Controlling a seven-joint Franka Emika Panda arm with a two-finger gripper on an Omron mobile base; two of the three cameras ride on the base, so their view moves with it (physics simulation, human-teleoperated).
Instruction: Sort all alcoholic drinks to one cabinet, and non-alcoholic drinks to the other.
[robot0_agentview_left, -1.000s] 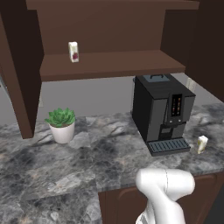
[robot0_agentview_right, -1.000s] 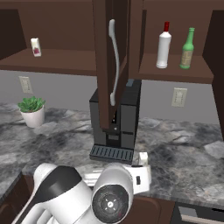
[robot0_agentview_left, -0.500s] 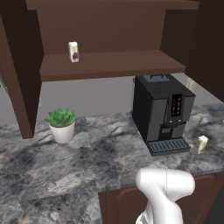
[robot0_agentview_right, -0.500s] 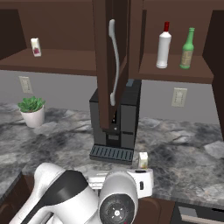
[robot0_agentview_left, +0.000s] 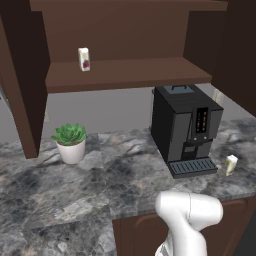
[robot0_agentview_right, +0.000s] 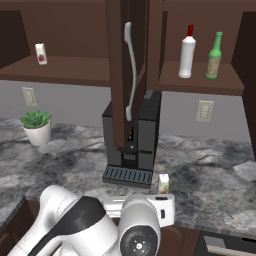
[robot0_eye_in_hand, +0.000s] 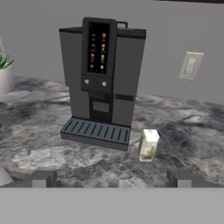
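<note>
Moved: our arm has swung right toward the cream carton (robot0_eye_in_hand: 148, 145);
Tool (robot0_eye_in_hand: 111, 178): spread, holding nothing;
Carton: ahead of our tool, on the tabletop (robot0_eye_in_hand: 39, 148), beside coffee machine (robot0_eye_in_hand: 103, 74)

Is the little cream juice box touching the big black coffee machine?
Apart. In the hand view, the small cream carton stands on the grey marble counter just right of the black coffee machine, with a strip of bare counter between it and the machine's drip tray.

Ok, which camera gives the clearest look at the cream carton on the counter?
The hand view: the cream carton stands close and unobstructed beside the coffee machine. The left base view shows it small near the right edge; the right base view shows its top above the arm.
</note>
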